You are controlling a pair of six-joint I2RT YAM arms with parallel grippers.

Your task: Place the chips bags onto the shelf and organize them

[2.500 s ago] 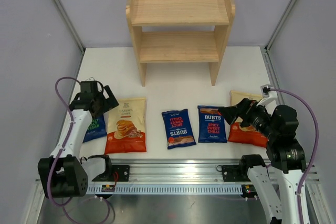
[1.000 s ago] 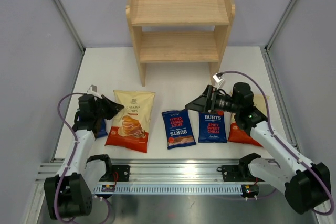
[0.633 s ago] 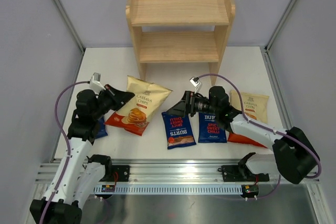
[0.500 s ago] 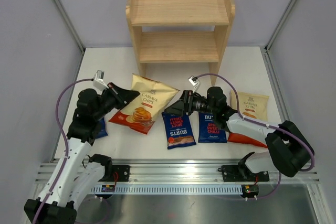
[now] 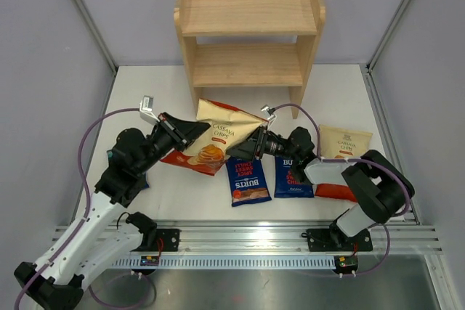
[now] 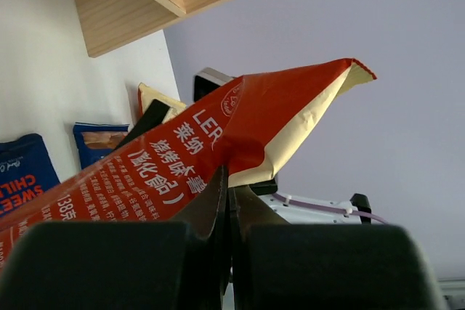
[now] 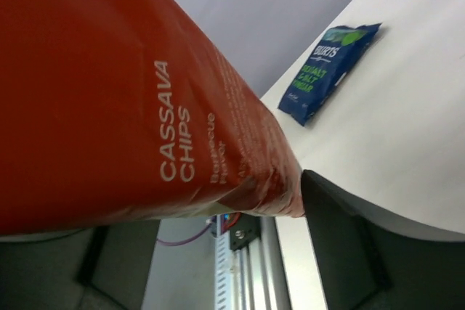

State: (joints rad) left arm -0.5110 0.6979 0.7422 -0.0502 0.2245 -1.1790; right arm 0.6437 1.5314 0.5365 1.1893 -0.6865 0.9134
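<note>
Left gripper [image 5: 197,131] is clamped on the edge of a cassava chips bag [image 5: 218,139]. In the left wrist view the two fingers [image 6: 207,205] are pressed almost together, with the bag's red seam pinched between them. The bag is off the table [image 5: 145,92], tilted, with its printed front facing up. Its far corner sits near the foot of the shelf [image 5: 247,12], in front of the lower tier. It is not on the shelf; both tiers are bare wood.

Right gripper [image 5: 240,149] is up against the opposite side of the same bag, well above the table. In the right wrist view the red face marked "CASSAVA CHIPS" fills most of the frame, and one dark finger [image 7: 341,252] shows just beside the bag's edge. This pincer is still wide open, not gripping.

The other bags lie flat on the table:
- The first dark blue Burts bag [image 5: 247,179] is just below the held bag.
- The second dark blue Burts bag [image 5: 293,178] is just beside the first, partly under the right arm.
- The second cassava bag [image 5: 347,143] is further right, with its lower part covered by the arm.
- The blue-green Burts bag [image 7: 330,70] is by the left arm, well apart from the shelf.
</note>
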